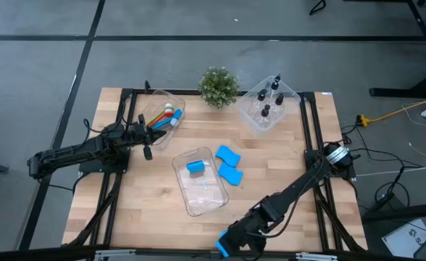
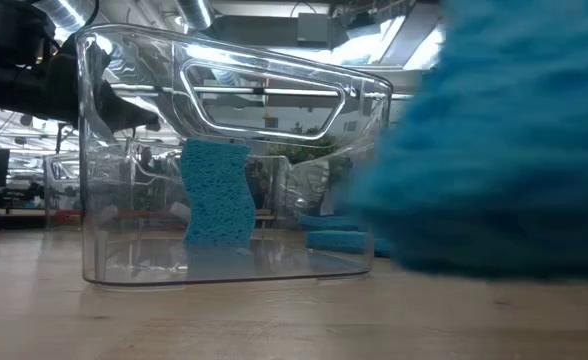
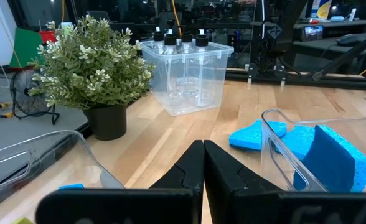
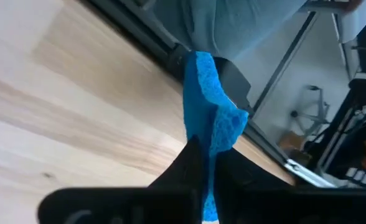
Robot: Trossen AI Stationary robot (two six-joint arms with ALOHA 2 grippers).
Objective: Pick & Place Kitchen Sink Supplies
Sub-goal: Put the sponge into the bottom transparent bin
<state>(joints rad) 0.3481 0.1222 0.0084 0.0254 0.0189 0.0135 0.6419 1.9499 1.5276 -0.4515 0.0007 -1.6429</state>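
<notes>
My right gripper (image 1: 231,239) is at the table's near edge, shut on a bright blue sponge piece (image 4: 208,106); that sponge fills the right of the low view as a blue blur (image 2: 504,140). Another blue sponge (image 1: 195,167) stands on edge inside the middle clear bin (image 1: 198,190). Two more sponges (image 1: 230,164) lie flat on the table beside that bin. Coloured brushes (image 1: 166,116) lean in the far-left bin. Black-capped bottles (image 1: 269,101) stand in the far-right bin. My left gripper (image 3: 203,165) is shut beside the brush bin and holds nothing. My right gripper pinches one end of the blue sponge (image 4: 203,146) between its two fingers, which press on its flat faces. The rest of the sponge sticks out past the fingertips, edge-on to the wrist camera. In the low view its lower edge (image 2: 474,262) shows above the tabletop.
A small green potted plant (image 1: 219,85) stands at the far edge between the two far bins. Bare wood lies left of the middle bin and along the near-left part of the table (image 1: 126,210). The right arm (image 1: 300,188) slants across the near-right corner.
</notes>
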